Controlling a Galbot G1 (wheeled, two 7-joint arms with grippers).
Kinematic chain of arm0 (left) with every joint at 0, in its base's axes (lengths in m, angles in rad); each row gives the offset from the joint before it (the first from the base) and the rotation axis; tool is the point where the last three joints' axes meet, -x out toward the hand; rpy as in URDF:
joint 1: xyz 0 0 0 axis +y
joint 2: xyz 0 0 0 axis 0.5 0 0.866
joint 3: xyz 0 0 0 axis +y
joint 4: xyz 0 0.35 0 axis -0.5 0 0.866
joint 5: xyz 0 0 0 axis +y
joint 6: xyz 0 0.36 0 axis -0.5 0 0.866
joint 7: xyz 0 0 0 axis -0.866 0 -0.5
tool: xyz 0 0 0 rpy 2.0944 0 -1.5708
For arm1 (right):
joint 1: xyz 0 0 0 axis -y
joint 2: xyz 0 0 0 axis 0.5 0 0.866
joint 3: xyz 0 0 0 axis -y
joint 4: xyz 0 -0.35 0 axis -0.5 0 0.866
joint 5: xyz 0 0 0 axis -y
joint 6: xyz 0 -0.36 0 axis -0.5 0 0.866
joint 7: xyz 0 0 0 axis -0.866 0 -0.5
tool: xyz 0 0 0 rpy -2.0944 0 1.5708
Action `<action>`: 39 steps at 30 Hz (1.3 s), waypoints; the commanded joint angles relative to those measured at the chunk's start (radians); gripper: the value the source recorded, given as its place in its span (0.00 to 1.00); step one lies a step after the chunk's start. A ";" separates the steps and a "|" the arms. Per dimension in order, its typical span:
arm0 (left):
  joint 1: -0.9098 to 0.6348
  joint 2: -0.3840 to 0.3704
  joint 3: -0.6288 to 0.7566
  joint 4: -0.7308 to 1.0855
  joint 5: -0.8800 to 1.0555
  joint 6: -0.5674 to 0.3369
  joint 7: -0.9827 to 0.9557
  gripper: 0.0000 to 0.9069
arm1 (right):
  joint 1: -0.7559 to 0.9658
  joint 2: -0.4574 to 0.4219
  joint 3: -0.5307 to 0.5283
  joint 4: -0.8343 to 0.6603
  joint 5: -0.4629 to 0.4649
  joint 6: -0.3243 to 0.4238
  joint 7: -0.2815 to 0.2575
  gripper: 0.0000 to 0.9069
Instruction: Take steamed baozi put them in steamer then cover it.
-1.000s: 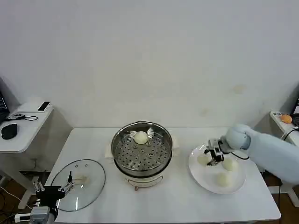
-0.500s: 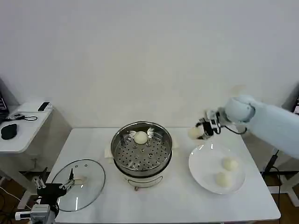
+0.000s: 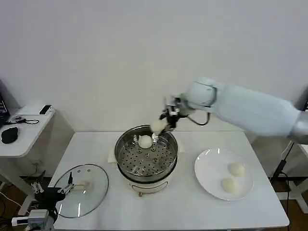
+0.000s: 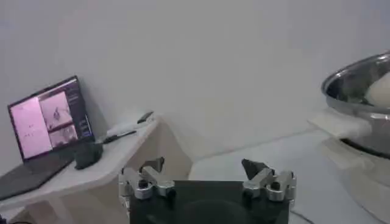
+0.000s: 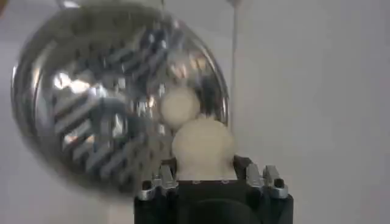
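- One baozi [image 3: 145, 141] already resting on the perforated tray inside the steamer [image 3: 146, 155], toward its far side.
- A second bun [image 3: 158, 126] carried by the right gripper [image 3: 166, 122], jaws closed on it, poised just above the steamer's far rim; from the right wrist view, the carried bun [image 5: 202, 145] hanging directly over the resting one [image 5: 180, 105] in the pot.
- Two more buns [image 3: 236, 169] [image 3: 229, 184] waiting on the white plate [image 3: 208, 168], to the right of the steamer.
- Cover [image 3: 81, 190] lying flat on the table, to the left of the steamer and nearer the front edge, handle up; not yet placed.
- Left gripper [image 3: 52, 193] parked beside the cover, on the side away from the steamer, jaws spread wide and empty; same gripper [image 4: 206, 182] seen open in the left wrist view.
- Judged roughly a quarter done: one bun delivered, one in transit, two to fetch, then the lid.
- Compared with half a second ago: right gripper swung from above the plate's far edge across to the steamer, bun travelling with it.
- Compared with a second ago: three buns on the plate then, two now.
- Left arm shifted only slightly higher and farther from the steamer; steamer, lid and plate unmoved.
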 commanded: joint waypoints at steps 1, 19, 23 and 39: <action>-0.001 -0.009 -0.007 0.005 -0.001 -0.001 0.000 1.00 | -0.027 0.277 -0.044 -0.080 0.158 -0.107 0.072 0.69; 0.002 -0.021 -0.016 -0.003 -0.002 -0.003 0.000 1.00 | -0.164 0.325 -0.057 -0.160 0.082 -0.161 0.091 0.69; 0.002 -0.023 -0.013 0.001 0.000 -0.005 -0.001 1.00 | -0.166 0.331 -0.055 -0.169 0.070 -0.161 0.090 0.69; 0.002 -0.024 -0.008 0.000 0.000 -0.004 -0.001 1.00 | -0.147 0.294 -0.047 -0.141 0.049 -0.165 0.085 1.00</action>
